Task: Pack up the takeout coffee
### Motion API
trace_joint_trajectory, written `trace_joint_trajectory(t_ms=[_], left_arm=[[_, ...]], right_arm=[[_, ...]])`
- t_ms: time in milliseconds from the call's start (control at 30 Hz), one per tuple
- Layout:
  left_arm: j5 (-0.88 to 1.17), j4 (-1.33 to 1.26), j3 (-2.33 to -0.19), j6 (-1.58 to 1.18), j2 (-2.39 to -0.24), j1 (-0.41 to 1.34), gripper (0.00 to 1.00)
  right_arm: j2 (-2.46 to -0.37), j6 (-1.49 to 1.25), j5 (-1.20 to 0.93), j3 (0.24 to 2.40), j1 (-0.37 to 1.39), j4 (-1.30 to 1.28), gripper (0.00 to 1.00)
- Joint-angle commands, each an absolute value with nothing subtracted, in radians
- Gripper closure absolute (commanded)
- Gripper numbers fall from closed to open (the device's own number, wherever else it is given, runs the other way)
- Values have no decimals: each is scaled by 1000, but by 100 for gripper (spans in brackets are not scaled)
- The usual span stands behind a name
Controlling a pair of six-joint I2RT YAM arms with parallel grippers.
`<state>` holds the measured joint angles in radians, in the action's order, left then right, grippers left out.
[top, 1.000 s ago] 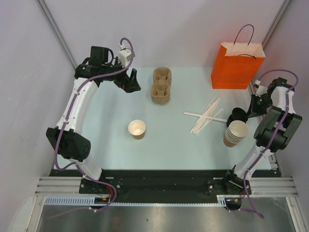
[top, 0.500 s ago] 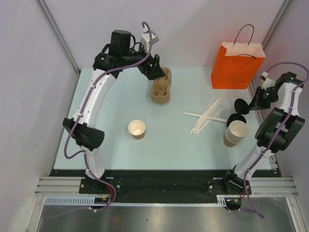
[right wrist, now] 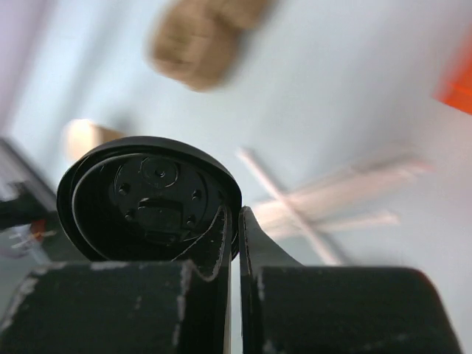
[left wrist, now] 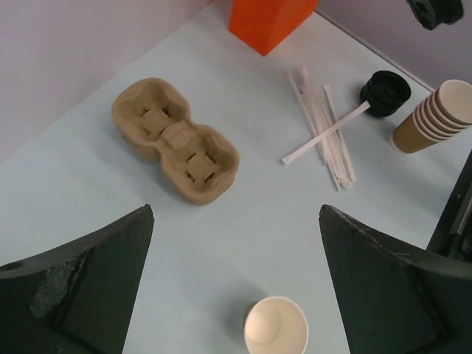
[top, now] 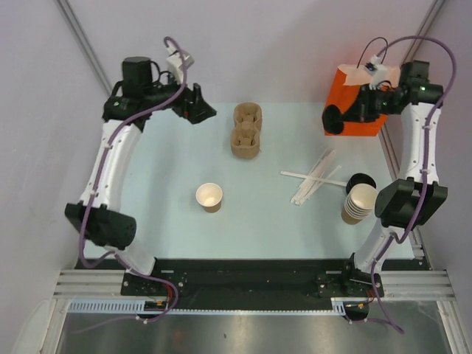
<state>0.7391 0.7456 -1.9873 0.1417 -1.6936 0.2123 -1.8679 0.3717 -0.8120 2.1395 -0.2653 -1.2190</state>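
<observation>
No cup with a lid shows. A single lidless tan paper cup (top: 209, 197) stands upright on the table; it also shows in the left wrist view (left wrist: 276, 329). My right gripper (top: 341, 115) is raised in front of the orange bag and is shut on the rim of a round black lid (top: 331, 119), seen close in the right wrist view (right wrist: 147, 193) between the pads (right wrist: 237, 221). My left gripper (top: 200, 110) is open and empty, held high at the far left; its fingers (left wrist: 96, 284) frame the cup below.
A brown pulp two-cup carrier (top: 246, 130) sits at the far middle, both pockets empty (left wrist: 175, 140). An orange paper bag (top: 365, 103) stands far right. White stirrers (top: 313, 177), another black lid (top: 360, 181) and a stack of lidless cups (top: 359, 203) lie at the right.
My right gripper has lifted the black lid from beside the cup stack and carried it up and left, before the orange bag. My left arm swung over the carrier, then back left.
</observation>
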Motion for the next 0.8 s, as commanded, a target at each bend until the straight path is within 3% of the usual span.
trace_joint_trajectory(t_ms=[0,100,300,367,400,467,567,767], left_arm=[[812,622,-1790,274,-1386,183,1],[756,505,-1555,345,-1161,184,1],[721,237,-1130,521,-749,212,0],[706,233,-1086,610,-710,253,1],[692,245,-1056,648,-690,311,0],[655,285,-1037,816,-684,371,1],[598,356,-1023,1036,-686,509,6],[563,538,-1077,1398,-735,678,32]], right_arm=[[-1816,195,-1106,2158,-143,-1168,100],[-1827,45,-1184,2146,-10,-1094,100],[-1717,-254,-1330,1811,257,-847,100],[-1697,-480,-1434,1633,326,-557,100],[-1684,-790,-1487,1579,345,-428,100],[-1695,-1002,-1541,1490,386,-173,100],[-1727,-1048,-1592,1489,440,-245,100],[-1759,-962,-1600,1460,446,-411,100]])
